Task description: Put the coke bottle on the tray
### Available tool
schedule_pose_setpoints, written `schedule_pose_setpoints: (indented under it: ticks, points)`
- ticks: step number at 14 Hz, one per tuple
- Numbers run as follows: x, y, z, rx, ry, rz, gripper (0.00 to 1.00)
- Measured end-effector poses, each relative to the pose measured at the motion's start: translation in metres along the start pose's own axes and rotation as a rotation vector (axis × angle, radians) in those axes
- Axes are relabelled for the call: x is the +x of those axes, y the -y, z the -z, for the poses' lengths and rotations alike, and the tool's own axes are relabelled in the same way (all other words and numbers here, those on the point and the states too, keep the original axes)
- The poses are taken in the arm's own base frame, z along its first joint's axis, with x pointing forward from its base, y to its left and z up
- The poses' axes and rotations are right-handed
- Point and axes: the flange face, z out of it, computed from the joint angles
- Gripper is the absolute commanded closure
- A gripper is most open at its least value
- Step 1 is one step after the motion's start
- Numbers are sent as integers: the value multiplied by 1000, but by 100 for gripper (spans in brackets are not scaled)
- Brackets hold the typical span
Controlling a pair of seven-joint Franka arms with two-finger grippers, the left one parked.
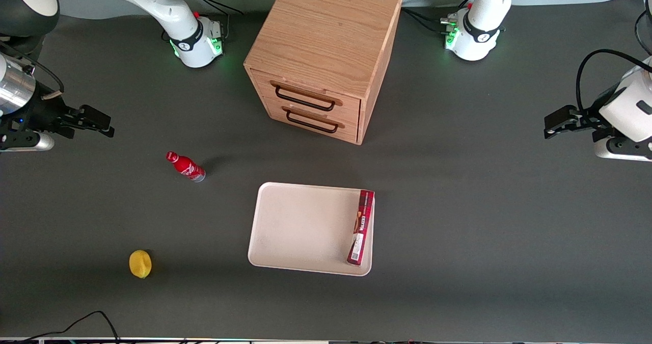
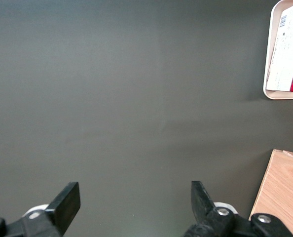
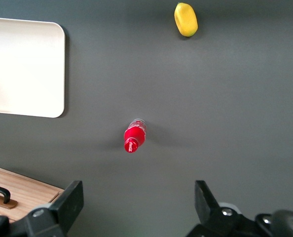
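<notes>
The coke bottle [image 1: 185, 166], small, slim and red with a red cap and white lettering, stands upright on the dark table between the working arm and the tray; it also shows in the right wrist view [image 3: 134, 136]. The cream tray [image 1: 300, 227] lies flat in front of the wooden drawer cabinet, nearer the front camera; a corner of it shows in the right wrist view [image 3: 33, 69]. My gripper [image 1: 104, 125] is open and empty, held above the table at the working arm's end, apart from the bottle and farther from the front camera than it. In the right wrist view my gripper [image 3: 139, 205] has its jaws wide apart.
A long flat dark-red box [image 1: 361, 228] lies on the tray along its edge toward the parked arm. A yellow lemon [image 1: 140, 264] lies nearer the front camera than the bottle. A wooden two-drawer cabinet [image 1: 326, 53] stands at the table's middle.
</notes>
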Motion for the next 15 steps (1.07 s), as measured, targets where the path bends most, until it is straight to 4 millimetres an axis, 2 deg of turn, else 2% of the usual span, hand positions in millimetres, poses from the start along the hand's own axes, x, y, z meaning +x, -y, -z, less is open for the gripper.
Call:
schedule_pose_setpoints:
  ticks: [7, 10, 12, 15]
  points:
    - [4, 2, -8, -1, 21, 3, 0]
    - [4, 2, -19, -2, 56, 3, 0]
    - [8, 2, -42, -3, 102, 3, 0]
    - [16, 2, -104, -3, 108, 3, 0]
